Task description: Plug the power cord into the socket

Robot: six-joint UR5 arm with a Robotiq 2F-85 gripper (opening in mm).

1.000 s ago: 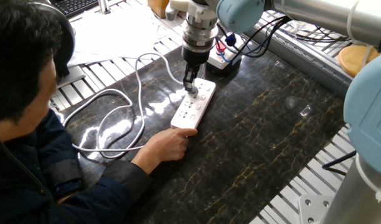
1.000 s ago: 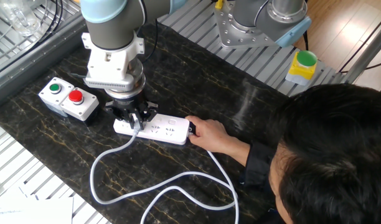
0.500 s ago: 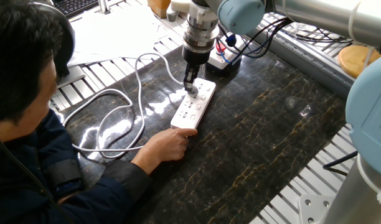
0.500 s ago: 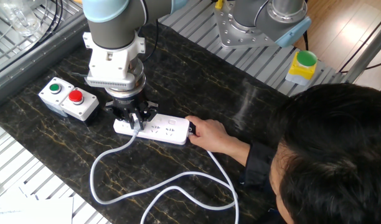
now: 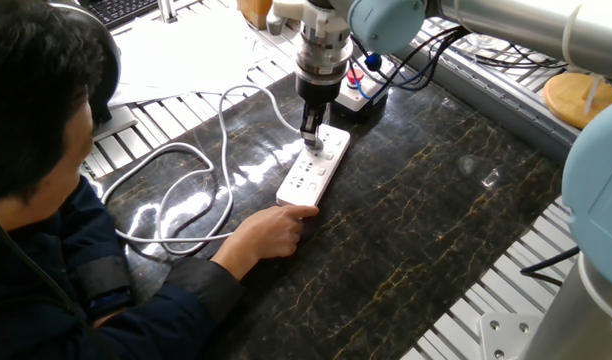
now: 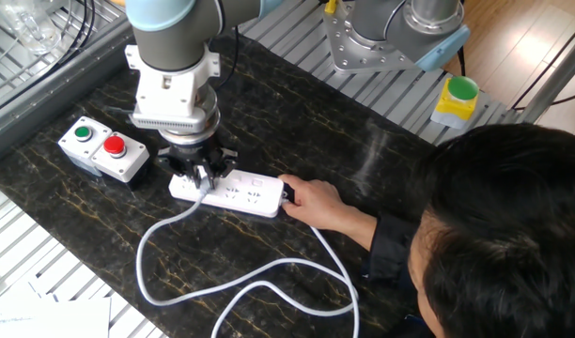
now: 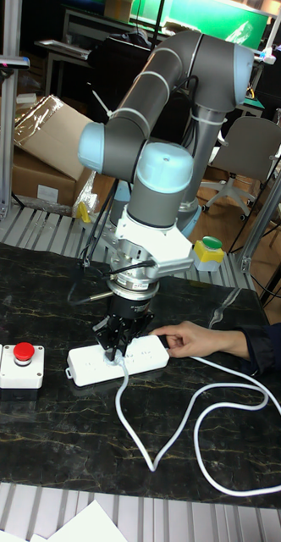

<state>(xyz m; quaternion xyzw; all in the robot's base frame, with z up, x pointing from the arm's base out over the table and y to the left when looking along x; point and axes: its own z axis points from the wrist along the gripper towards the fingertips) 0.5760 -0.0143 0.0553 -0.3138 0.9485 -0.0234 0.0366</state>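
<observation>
Your pincer (image 6: 202, 176) is closed on the plug end of the power cord (image 6: 222, 282), pressing it down onto the socket (image 6: 242, 194) at the strip's end nearest the button box (image 6: 101, 150) (whether the pins are fully seated, you cannot tell). A person's hand (image 6: 311, 200) steadies the strip's other end, mid-counter (image 5: 416, 220). The cord loops toward the counter's edge.

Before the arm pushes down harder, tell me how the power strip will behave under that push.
The power strip lies flat on the table, so it probably won't tip. The glossy tabletop may let it slide, which is likely why a hand holds one end. The cord lies in loose loops, so it looks floppy and shouldn't tug.
</observation>
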